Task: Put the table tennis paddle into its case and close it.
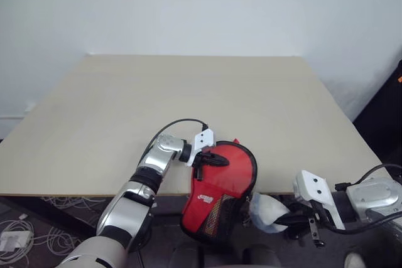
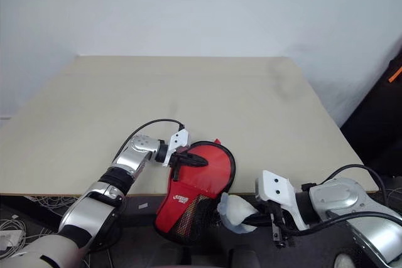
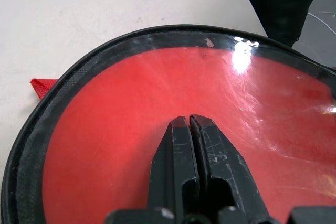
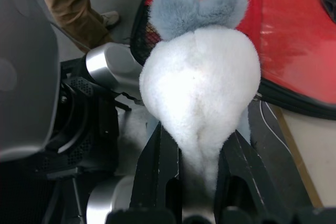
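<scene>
Left eye view has the case point(image 1: 220, 186) hanging over the table point(image 1: 188, 98) edge at 6 o'clock, narrow mesh end dangling. My left gripper point(image 3: 189, 129), jaws shut on nothing, presses its clear red face. My right gripper point(image 4: 199, 166) clamps a white fluffy lump point(image 4: 202, 93) at the case's 4 o'clock. I judge we're closing; I have the zipper pull by that lump. I can't tell where the paddle is. White logo point(image 1: 205, 199) unreadable.
</scene>
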`<act>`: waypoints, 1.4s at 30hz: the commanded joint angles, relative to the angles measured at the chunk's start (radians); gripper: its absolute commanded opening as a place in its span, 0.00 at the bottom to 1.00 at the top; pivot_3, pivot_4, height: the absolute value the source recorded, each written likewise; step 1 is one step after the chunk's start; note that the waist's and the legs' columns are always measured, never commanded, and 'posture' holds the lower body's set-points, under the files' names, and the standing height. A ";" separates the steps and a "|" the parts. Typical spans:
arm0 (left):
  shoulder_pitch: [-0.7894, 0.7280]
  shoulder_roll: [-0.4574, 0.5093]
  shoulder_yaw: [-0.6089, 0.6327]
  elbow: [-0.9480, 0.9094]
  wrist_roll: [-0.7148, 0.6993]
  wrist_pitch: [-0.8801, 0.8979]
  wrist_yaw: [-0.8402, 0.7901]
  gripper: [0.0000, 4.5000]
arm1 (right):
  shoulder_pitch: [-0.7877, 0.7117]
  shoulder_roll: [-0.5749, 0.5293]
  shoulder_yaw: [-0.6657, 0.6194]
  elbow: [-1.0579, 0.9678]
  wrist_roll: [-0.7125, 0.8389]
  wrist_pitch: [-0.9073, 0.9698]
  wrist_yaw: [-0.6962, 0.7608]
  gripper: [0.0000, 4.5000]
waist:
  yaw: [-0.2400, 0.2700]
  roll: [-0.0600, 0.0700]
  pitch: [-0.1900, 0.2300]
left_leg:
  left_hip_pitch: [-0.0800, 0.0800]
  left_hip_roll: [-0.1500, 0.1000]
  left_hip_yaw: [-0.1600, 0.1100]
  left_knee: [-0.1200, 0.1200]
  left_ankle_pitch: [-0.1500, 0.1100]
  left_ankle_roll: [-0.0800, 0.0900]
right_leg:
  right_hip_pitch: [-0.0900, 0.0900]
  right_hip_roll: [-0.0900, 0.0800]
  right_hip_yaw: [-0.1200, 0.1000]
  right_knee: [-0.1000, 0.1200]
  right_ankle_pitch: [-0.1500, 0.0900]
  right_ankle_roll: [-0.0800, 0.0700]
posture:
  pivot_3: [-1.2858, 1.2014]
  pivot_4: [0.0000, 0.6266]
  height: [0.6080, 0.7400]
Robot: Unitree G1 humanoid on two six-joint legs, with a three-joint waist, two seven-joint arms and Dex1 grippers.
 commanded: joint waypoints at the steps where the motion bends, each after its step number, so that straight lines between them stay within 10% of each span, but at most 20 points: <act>1: 0.041 0.014 -0.050 0.019 0.046 0.029 -0.036 0.00 | 0.026 0.001 0.008 -0.097 0.049 0.012 -0.011 0.07 | 0.000 -0.001 0.000 | 0.000 0.000 0.000 0.000 0.000 0.000 | 0.000 0.000 0.000 0.000 0.000 0.000 | 0.52 0.00 1.00; 25: -0.043 -0.056 -0.049 0.112 0.067 -0.002 -0.058 0.00 | 0.125 -0.012 0.334 -0.267 0.064 -0.052 -0.246 0.07 | 0.018 -0.008 0.000 | 0.000 0.000 0.000 0.003 -0.004 -0.001 | 0.001 -0.001 0.000 -0.001 -0.001 0.001 | 0.52 0.00 1.00; 32: -0.046 -0.047 -0.021 0.132 0.059 -0.020 -0.014 0.00 | 0.079 -0.010 0.142 -0.220 0.135 0.031 -0.249 0.07 | 0.022 -0.010 -0.002 | 0.000 0.000 0.000 0.003 -0.005 0.000 | 0.002 -0.001 0.000 -0.002 -0.001 0.001 | 0.52 0.00 1.00; 42: -0.001 0.045 0.063 -0.030 -0.016 0.042 -0.003 0.00 | -0.227 -0.027 -0.110 0.038 0.413 0.105 -0.115 0.94 | 0.010 -0.013 -0.001 | 0.000 0.002 0.001 0.003 -0.005 0.000 | 0.002 0.000 0.000 -0.001 0.000 0.001 | 0.52 0.00 1.00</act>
